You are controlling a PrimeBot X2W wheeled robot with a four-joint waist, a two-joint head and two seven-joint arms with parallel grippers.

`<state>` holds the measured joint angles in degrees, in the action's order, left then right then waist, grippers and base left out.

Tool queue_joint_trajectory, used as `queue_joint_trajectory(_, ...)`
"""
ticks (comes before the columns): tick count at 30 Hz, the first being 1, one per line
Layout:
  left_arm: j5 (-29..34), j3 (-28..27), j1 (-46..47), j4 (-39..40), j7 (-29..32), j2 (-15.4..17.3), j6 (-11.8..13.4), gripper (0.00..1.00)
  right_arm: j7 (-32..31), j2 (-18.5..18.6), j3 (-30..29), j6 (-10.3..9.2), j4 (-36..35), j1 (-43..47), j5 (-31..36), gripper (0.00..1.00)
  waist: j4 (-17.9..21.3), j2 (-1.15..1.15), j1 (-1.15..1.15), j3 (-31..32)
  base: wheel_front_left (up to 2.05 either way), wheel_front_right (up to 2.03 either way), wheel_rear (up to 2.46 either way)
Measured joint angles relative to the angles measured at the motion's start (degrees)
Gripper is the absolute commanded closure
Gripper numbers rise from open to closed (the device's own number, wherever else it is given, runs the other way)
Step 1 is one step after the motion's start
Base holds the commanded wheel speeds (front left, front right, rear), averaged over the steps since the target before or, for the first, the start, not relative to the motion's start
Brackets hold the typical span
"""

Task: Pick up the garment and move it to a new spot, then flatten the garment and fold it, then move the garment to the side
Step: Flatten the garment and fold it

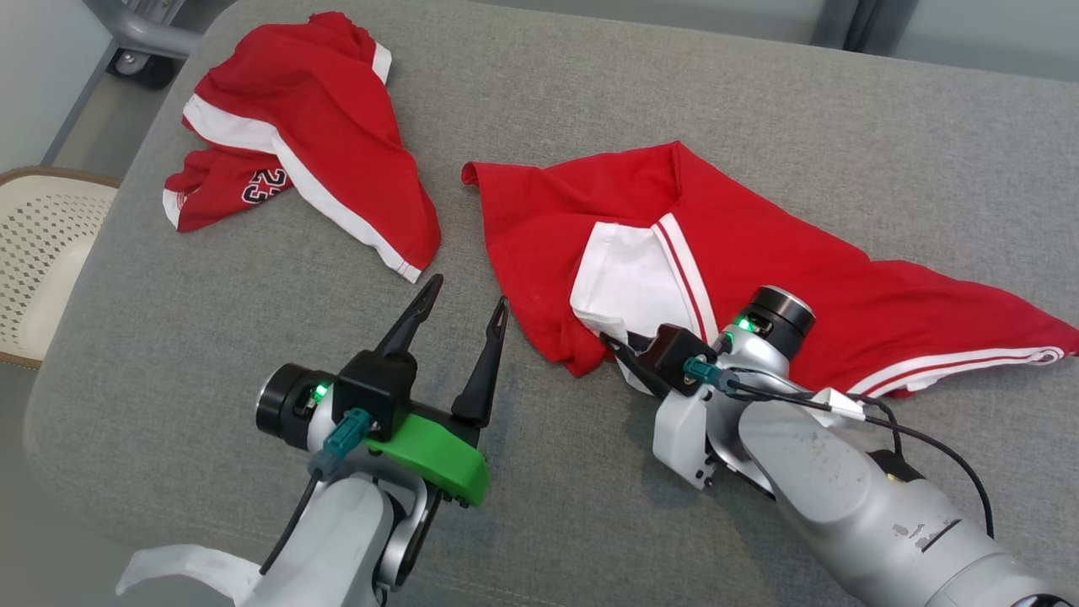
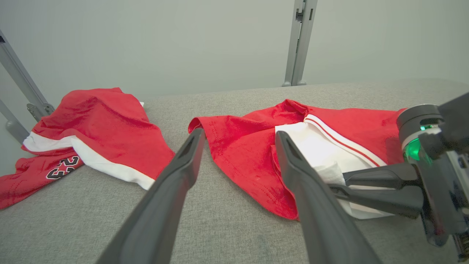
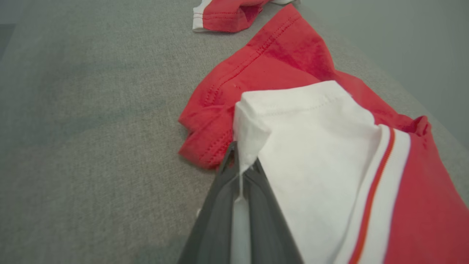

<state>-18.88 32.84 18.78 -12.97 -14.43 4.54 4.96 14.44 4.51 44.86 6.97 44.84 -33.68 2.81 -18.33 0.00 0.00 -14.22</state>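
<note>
Fingers of the right gripper (image 1: 611, 341) are clamped on the white panel of the crumpled red garment (image 1: 759, 244), judged not yet lifted, flattened or folded on the desk (image 1: 211, 337), while the left gripper (image 1: 468, 299) is held wide.

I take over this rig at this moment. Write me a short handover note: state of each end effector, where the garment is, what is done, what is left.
Left end effector: open, empty, over the grey table between the two garments.
Right end effector: shut on the near edge of the white panel of the red and white garment.
That garment lies crumpled on the table, on the robot's right. A second red garment, with a printed number, lies bunched at the far left.
Done: the grasp only.
Left: lift and move, flatten, fold, move aside.
</note>
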Motion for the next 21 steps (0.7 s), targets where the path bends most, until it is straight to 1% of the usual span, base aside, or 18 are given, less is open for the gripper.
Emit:
queue_joint_trajectory(3, 0.0, -0.6, 0.0, 0.0, 0.0, 0.0, -0.1, 0.00, 0.0, -0.1, -0.7, -0.01, -0.4, -0.4, -1.4, 1.00, 0.1, 0.00, 0.00, -0.2, 0.00, 0.00, 0.00)
queue_joint_trajectory(7, 0.2, -1.9, -0.3, 0.2, 0.0, 0.1, -0.1, 0.00, 0.0, -0.4, -3.8, -0.11, -3.0, -1.2, -4.7, 1.00, 0.7, 0.00, 0.00, -0.2, 0.00, 0.00, 0.00)
queue_joint_trajectory(8, 0.4, -2.1, -0.4, 0.2, 0.0, 0.1, -0.1, 0.00, 0.0, -0.5, -4.9, -0.51, -3.9, -1.2, -6.1, 1.00, 0.9, 0.00, 0.00, -0.2, 0.00, 0.00, 0.00)
queue_joint_trajectory(9, 0.6, -2.4, -0.5, 0.3, 0.0, 0.1, -0.1, 0.00, 0.0, -0.5, -5.7, -0.51, -4.7, -1.2, -6.9, 1.00, 1.2, 0.00, 0.00, -0.2, 0.00, 0.00, 0.00)
queue_joint_trajectory(12, 1.1, -2.8, -1.1, 0.5, 0.0, 0.1, -0.1, 0.00, 0.0, -0.5, -8.1, -1.11, -7.3, -1.3, -8.6, 1.00, 2.1, 0.00, 0.00, -0.1, 0.00, 0.00, 0.00)
queue_joint_trajectory(13, 1.1, -2.8, -1.1, 0.5, 0.0, 0.1, -0.1, 0.00, 0.0, -0.5, -8.1, -1.11, -7.3, -1.3, -8.6, 1.00, 2.1, 0.00, 0.00, -0.1, 0.00, 0.00, 0.00)
queue_joint_trajectory(17, 1.5, -3.1, -1.5, 0.5, 0.0, 0.1, -0.1, 0.00, 0.0, 0.5, -12.1, -3.13, -11.3, -1.4, -9.9, 1.00, 3.6, 0.00, 0.00, 0.1, 0.00, 0.00, 0.00)
queue_joint_trajectory(21, 1.6, -3.4, -1.7, 0.5, 0.0, 0.1, -0.2, 0.00, 0.0, 4.5, -16.8, -5.75, -16.0, -1.4, -10.3, 1.00, 5.3, 0.00, 0.00, 0.4, 0.00, 0.00, 0.00)
